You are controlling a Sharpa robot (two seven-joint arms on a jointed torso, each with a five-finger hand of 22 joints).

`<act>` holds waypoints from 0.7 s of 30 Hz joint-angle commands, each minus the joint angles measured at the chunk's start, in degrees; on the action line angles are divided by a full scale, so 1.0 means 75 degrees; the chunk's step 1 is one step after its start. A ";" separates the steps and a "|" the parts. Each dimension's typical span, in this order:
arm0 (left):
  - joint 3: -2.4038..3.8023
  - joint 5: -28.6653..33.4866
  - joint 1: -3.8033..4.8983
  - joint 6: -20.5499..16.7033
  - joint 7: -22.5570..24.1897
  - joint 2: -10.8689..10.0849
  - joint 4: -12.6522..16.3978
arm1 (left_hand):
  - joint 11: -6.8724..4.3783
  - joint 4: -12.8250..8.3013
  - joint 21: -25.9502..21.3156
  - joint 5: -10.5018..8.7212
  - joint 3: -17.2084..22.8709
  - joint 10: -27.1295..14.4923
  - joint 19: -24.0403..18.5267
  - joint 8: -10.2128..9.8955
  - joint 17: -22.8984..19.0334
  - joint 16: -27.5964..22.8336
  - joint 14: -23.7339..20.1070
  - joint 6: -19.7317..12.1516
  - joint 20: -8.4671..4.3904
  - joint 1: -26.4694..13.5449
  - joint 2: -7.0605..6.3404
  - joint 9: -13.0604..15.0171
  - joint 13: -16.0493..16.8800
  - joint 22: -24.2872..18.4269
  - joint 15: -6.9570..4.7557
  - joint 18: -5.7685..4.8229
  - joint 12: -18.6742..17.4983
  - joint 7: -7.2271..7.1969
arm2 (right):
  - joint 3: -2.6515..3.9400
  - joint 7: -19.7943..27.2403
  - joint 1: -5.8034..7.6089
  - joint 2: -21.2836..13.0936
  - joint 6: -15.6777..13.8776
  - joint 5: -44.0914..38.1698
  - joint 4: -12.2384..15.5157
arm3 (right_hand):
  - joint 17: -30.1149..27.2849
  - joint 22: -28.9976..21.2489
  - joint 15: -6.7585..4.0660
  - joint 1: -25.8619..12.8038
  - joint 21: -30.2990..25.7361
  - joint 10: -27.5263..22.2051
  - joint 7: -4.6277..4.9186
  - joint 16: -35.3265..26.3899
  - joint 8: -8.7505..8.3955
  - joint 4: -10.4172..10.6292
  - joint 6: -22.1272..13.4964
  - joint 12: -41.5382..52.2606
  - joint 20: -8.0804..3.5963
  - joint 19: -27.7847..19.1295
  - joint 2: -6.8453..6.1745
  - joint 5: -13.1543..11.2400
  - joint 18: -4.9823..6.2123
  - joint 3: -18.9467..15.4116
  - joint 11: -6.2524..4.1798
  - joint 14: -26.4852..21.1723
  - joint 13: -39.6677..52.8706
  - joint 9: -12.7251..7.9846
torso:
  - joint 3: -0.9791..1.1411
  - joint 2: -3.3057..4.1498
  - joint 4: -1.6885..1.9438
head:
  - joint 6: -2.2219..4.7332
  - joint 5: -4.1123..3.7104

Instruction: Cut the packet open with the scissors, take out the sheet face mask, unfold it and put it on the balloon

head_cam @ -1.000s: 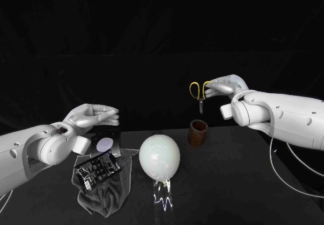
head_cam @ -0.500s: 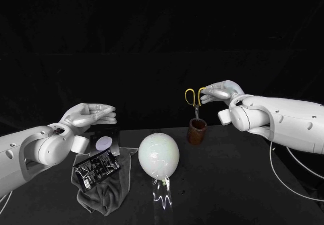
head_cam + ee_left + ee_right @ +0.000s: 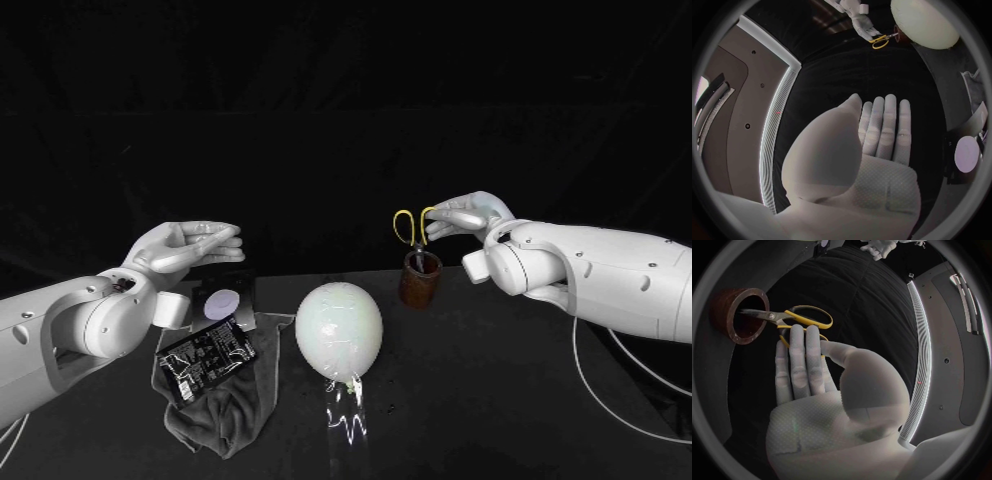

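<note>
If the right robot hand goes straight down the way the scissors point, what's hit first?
Likely the brown cup: the scissors have their tips in its mouth, so they'd bottom out inside; depth unclear.

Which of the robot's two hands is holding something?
The right hand: it grips the yellow-handled scissors, whose blades point down into the brown cup. The left hand is raised with nothing in it.
</note>
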 commanded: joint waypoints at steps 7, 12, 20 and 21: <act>0.0010 0.0108 -0.0006 -0.0046 0.0213 -0.0035 0.0043 | 0.0028 0.0047 0.0048 -0.0008 0.0075 0.0030 0.0073 -0.0042 0.0001 0.0027 0.0019 0.0032 -0.0017 -0.0021 -0.0027 -0.0022 -0.0012 0.0003 -0.0016 0.0054 0.0003 0.0021 | 0.0004 -0.0003 -0.0155 0.0072 0.0373 -0.0506 -0.0116 | 0.0077 -0.0093 0.0206 -0.0094 -0.0155 -0.0750 0.0174 -0.0231 -0.0141 -0.0041 -0.0529 -0.0334 0.0141 -0.0143 -0.0472 -0.0607 0.0117 -0.0526 0.0223 -0.0423 -0.0129 0.0728 | -0.0005 -0.0002 -0.0012 | -0.0038 0.0008; 0.0010 0.0108 -0.0012 -0.0019 0.0180 -0.0046 0.0034 | 0.0031 0.0047 0.0047 -0.0008 0.0077 0.0026 0.0074 -0.0047 0.0000 0.0025 0.0014 0.0027 -0.0018 -0.0035 -0.0031 -0.0025 -0.0013 0.0001 -0.0013 0.0053 -0.0002 0.0024 | -0.0005 -0.0072 -0.0229 -0.0043 0.0503 -0.0655 0.0005 | 0.0158 -0.0202 0.0236 -0.0067 -0.0276 -0.0916 0.0251 -0.0225 -0.0254 -0.0045 -0.0677 -0.0374 0.0167 -0.0085 -0.0756 -0.0842 0.0122 -0.0756 0.0284 -0.0496 -0.0148 0.0698 | -0.0001 -0.0009 -0.0009 | -0.0042 -0.0012; 0.0010 0.0108 -0.0030 0.0019 0.0143 -0.0062 0.0030 | 0.0034 0.0046 0.0046 -0.0008 0.0079 0.0021 0.0075 -0.0052 -0.0001 0.0024 0.0009 0.0022 -0.0020 -0.0046 -0.0038 -0.0028 -0.0015 0.0000 -0.0010 0.0052 -0.0007 0.0027 | -0.0011 -0.0060 -0.0339 -0.0234 0.0352 -0.0713 0.0071 | 0.0258 -0.0374 0.0378 -0.0002 -0.0457 -0.1506 0.0409 -0.0214 -0.0412 -0.0030 -0.0769 -0.0496 0.0222 0.0039 -0.1100 -0.0868 0.0107 -0.0912 0.0478 -0.0859 -0.0256 0.0619 | -0.0001 -0.0011 -0.0015 | -0.0035 -0.0018; 0.0010 0.0108 -0.0032 0.0022 0.0139 -0.0064 0.0030 | 0.0038 0.0044 0.0045 -0.0008 0.0083 0.0014 0.0077 -0.0058 -0.0003 0.0021 0.0000 0.0016 -0.0021 -0.0056 -0.0046 -0.0032 -0.0016 -0.0002 -0.0007 0.0051 -0.0014 0.0031 | -0.0011 -0.0046 -0.0349 -0.0267 0.0329 -0.0716 0.0083 | 0.0279 -0.0399 0.0405 0.0003 -0.0487 -0.1630 0.0432 -0.0185 -0.0424 -0.0024 -0.0772 -0.0490 0.0239 0.0045 -0.1142 -0.0848 0.0106 -0.0937 0.0515 -0.0929 -0.0279 0.0612 | 0.0002 -0.0011 -0.0015 | -0.0035 -0.0017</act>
